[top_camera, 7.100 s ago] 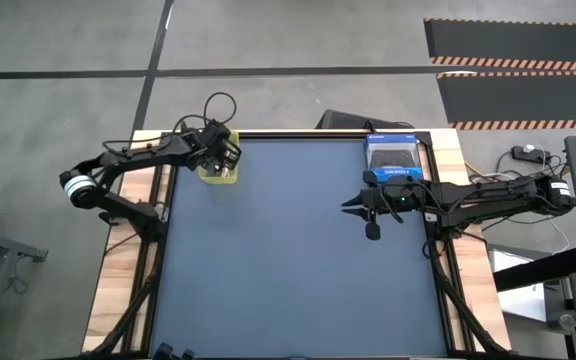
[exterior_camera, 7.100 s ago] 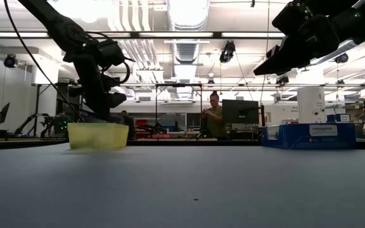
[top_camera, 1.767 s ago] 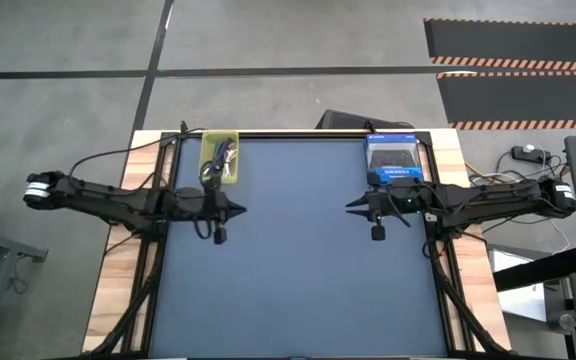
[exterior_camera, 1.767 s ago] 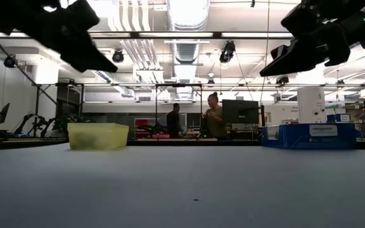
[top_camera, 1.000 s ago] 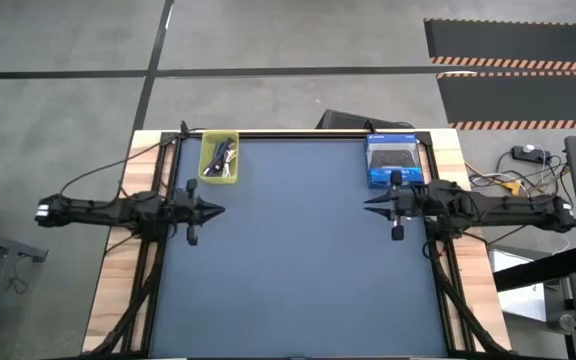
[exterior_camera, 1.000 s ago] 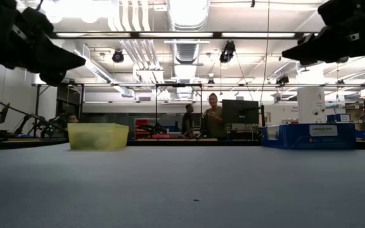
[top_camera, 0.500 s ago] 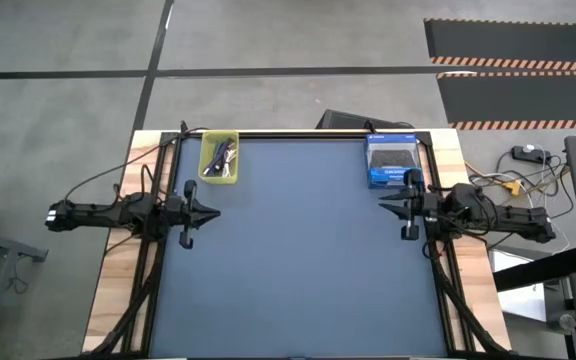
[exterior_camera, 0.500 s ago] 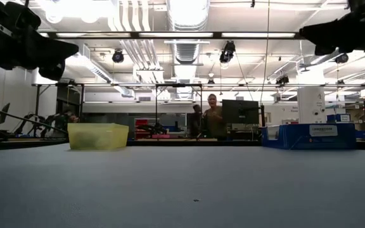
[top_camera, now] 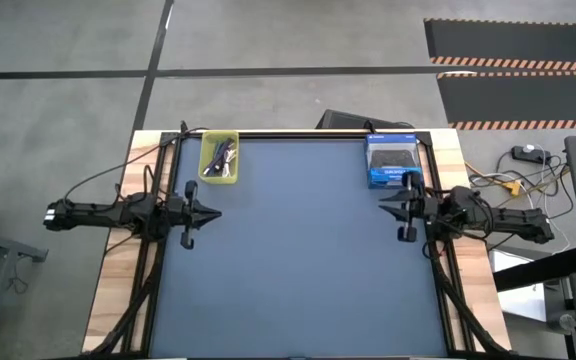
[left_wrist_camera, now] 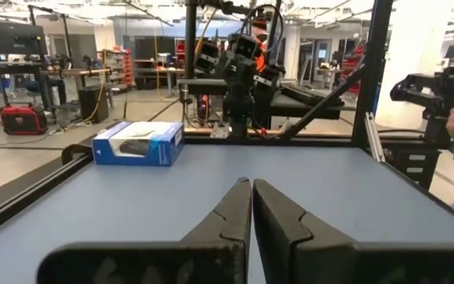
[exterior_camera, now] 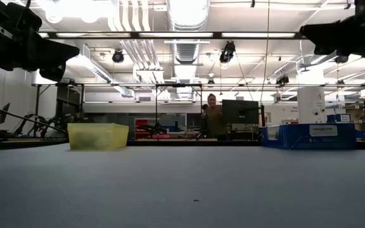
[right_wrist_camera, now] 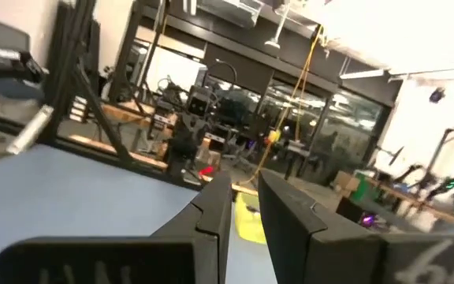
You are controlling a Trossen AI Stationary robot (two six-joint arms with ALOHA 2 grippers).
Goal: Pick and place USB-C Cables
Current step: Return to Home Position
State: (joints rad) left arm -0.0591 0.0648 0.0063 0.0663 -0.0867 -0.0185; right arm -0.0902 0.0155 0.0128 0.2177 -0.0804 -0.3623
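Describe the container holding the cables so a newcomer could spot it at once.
On the dark blue table, look to the far left corner, beyond the left pincer. The yellow bin sits there with the bundled USB-C cables inside. Unlike the blue box at the far right corner, it is yellow and open-topped.

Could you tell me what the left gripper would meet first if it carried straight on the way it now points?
Probably the right gripper, facing the left gripper across the table; nothing shows between them, though height is unclear.
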